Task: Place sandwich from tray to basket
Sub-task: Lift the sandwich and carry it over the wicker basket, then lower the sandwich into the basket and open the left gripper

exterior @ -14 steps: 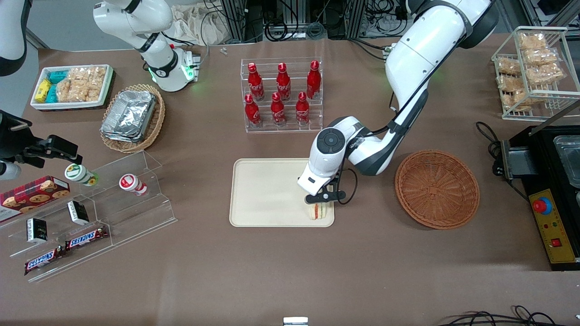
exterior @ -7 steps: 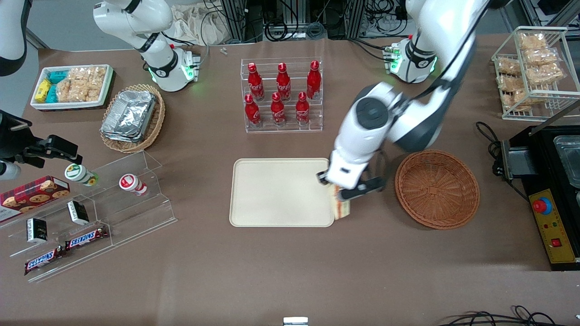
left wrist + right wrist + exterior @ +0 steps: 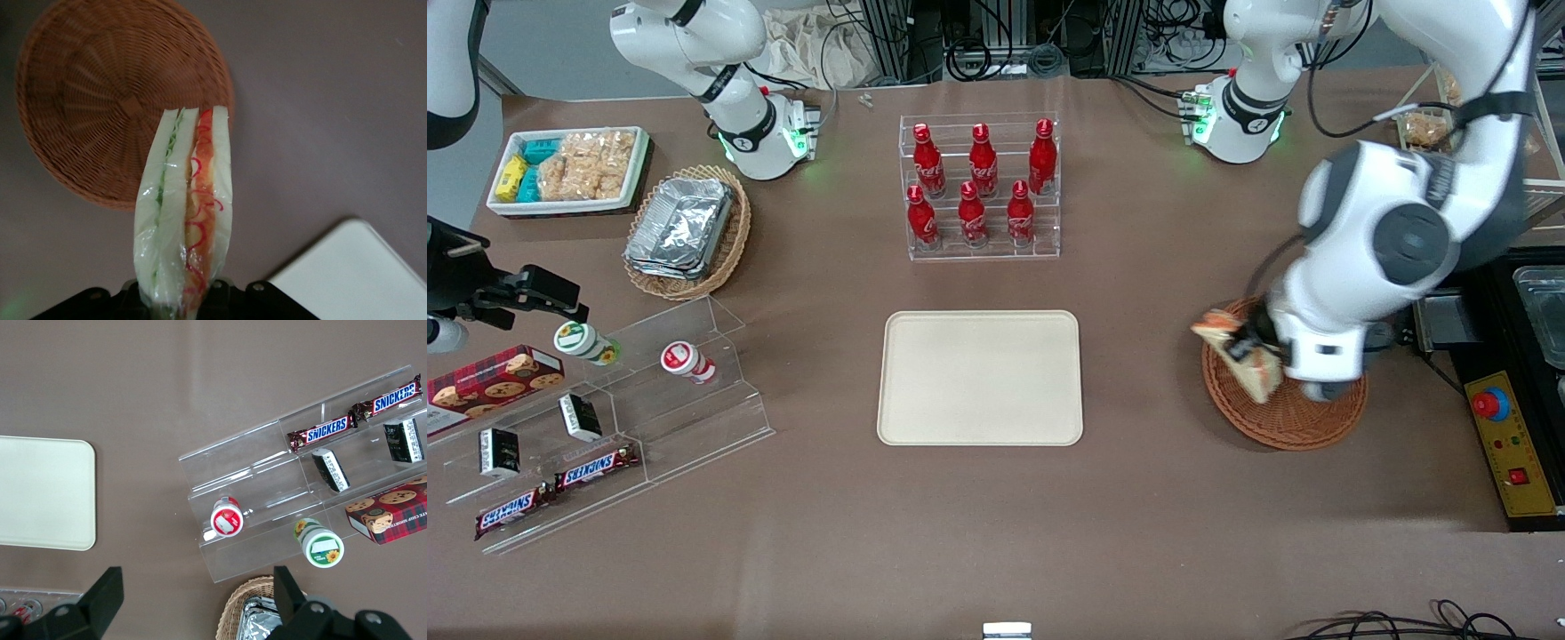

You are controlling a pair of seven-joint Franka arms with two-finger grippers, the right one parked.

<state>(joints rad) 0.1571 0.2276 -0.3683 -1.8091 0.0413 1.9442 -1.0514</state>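
My gripper is over the edge of the round brown wicker basket, shut on the wrapped sandwich. The sandwich hangs tilted, partly over the basket and partly over the table. In the left wrist view the gripper pinches one end of the sandwich, whose white bread, green and red filling show through the film; its free end overlaps the rim of the basket. The cream tray holds nothing and shows partly in the left wrist view, as the pale tray.
A black machine with a yellow panel and a white wire rack stand toward the working arm's end. A clear rack of red bottles is farther from the front camera than the tray. Black cables lie near the front camera.
The gripper has carried the sandwich up off the tray and across to the basket, toward the working arm's end. The tray held the sandwich a second ago and is now bare.
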